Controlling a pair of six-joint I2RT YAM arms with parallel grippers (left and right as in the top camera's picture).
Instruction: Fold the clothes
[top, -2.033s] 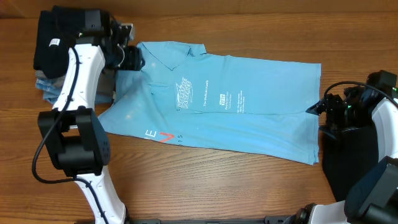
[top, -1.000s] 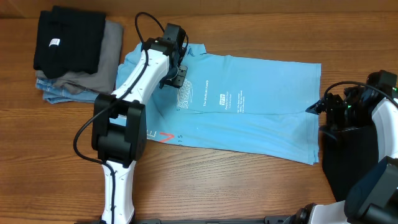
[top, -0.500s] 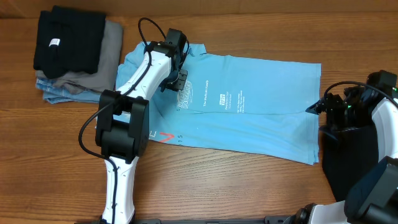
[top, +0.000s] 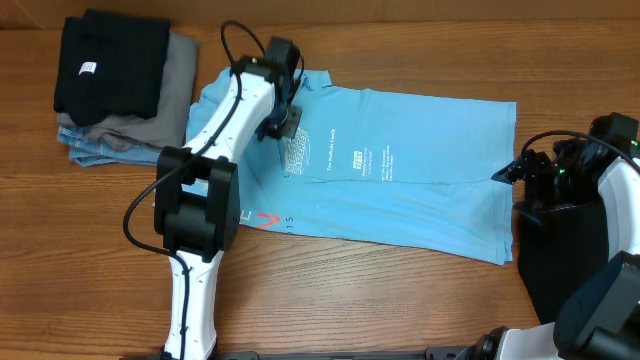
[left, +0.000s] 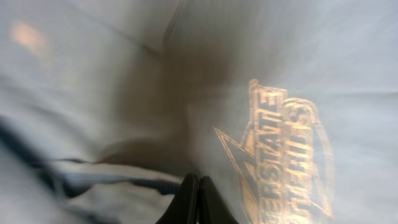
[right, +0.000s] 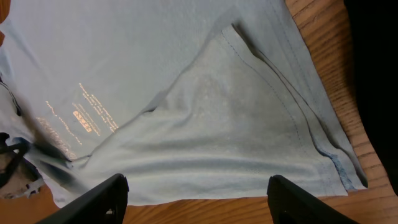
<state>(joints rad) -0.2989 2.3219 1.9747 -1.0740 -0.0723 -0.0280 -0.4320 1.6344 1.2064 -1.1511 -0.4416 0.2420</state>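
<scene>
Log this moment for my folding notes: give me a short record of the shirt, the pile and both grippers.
T-shirt: light blue, spread across the table, print up, a flap folded over near its right end
Left gripper: shut, tips down on the shirt beside the print; cannot tell if fabric is pinched
Right gripper: open, above the shirt's right end, holding nothing
Pile: folded black garment on a grey garment, left of the shirt

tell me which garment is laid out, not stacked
The sky-blue T-shirt, spread flat with printed lettering; the black garment and grey garment sit folded in a stack.
</scene>
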